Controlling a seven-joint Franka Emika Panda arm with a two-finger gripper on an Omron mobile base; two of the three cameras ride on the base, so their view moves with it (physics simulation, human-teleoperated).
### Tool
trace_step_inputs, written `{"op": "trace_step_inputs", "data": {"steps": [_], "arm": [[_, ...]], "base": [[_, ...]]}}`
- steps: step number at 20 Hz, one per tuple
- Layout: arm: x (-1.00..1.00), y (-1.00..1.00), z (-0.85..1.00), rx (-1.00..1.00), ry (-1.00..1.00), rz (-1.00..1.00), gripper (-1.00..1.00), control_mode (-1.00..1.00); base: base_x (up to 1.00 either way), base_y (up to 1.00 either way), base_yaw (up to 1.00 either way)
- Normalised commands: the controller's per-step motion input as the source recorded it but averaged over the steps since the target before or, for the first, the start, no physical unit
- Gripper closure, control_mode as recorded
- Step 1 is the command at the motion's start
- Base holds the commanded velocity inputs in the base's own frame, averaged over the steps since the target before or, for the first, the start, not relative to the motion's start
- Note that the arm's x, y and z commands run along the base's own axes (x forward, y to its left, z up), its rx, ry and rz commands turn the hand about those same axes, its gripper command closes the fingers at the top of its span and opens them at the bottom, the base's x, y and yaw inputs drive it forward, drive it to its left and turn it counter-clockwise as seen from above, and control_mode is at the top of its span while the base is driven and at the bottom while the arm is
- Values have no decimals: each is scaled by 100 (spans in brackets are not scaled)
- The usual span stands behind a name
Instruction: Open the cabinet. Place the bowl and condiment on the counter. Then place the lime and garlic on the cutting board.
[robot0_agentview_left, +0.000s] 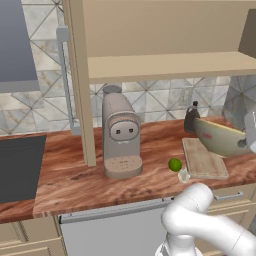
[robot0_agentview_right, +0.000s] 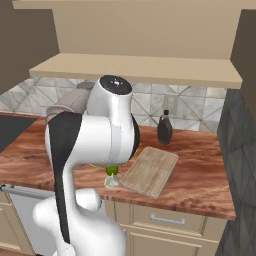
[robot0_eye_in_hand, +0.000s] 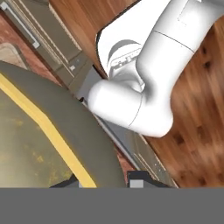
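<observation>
Counter (robot0_agentview_left: 75, 175) front edge: lime (robot0_agentview_left: 174, 164) beside cutting board (robot0_agentview_left: 202, 159); bowl (robot0_agentview_left: 222, 137) overhangs.

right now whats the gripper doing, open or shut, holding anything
Gripper: jaws shut on the rim of the round olive-beige bowl, held tilted near the light tan wooden cutting board.

Open worktop (robot0_agentview_left: 70, 175) is left along the front edge, left of the coffee machine (robot0_agentview_left: 120, 137). Toward the right end, passage is blocked by the cutting board (robot0_agentview_right: 150, 170), the condiment bottle (robot0_agentview_right: 165, 128) at the back edge, and the tilted bowl (robot0_agentview_left: 220, 136) carried near the board. The lime (robot0_agentview_left: 174, 164) and garlic (robot0_agentview_left: 183, 175) are crowded against the board's front-left corner.
</observation>
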Motion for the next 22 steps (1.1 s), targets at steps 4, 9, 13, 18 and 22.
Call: {"op": "trace_step_inputs", "data": {"steps": [4, 9, 13, 18, 22], "arm": [[34, -29, -16, -11, -13, 40, 100, -100], [19, -42, -27, -9, -35, 40, 100, -100], [0, -83, -43, -8, -52, 38, 100, -100], [15, -70, -29, -6, -35, 40, 100, -100], [41, -39, -42, -9, -29, 42, 100, -100]], "base": [[0, 0, 0], [0, 0, 0], [0, 0, 0], [0, 0, 0], [0, 0, 0]]}}
